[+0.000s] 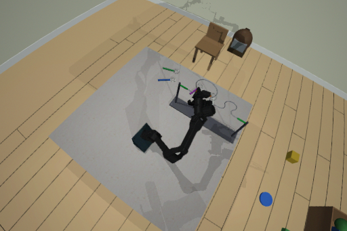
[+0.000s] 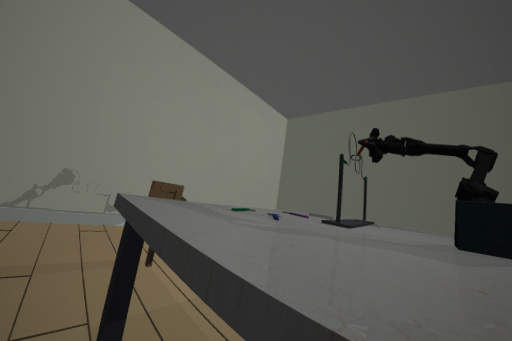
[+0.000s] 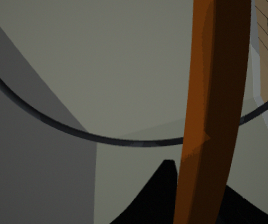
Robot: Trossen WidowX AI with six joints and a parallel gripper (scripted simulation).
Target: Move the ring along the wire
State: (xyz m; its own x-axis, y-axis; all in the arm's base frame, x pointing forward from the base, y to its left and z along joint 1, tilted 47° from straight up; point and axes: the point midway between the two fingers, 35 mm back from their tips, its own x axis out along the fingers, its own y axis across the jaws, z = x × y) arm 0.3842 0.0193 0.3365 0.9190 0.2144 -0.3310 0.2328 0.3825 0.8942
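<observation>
my tool (image 2: 364,143): clamped on the long orange handle (image 3: 214,96)
thin metal ring (image 2: 355,157): raised above the grey counter (image 2: 280,252), by the thin grey wire (image 3: 85,132), between the two dark posts (image 2: 340,187)

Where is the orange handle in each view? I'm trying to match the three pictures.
Top: the handle is a tiny orange speck at the pincer, above the stand.
Exterior: right of centre, at the arm's tip, beside the ring.
Wrist: a tall orange bar, right of centre.
Shared landmark: the grey wire.
</observation>
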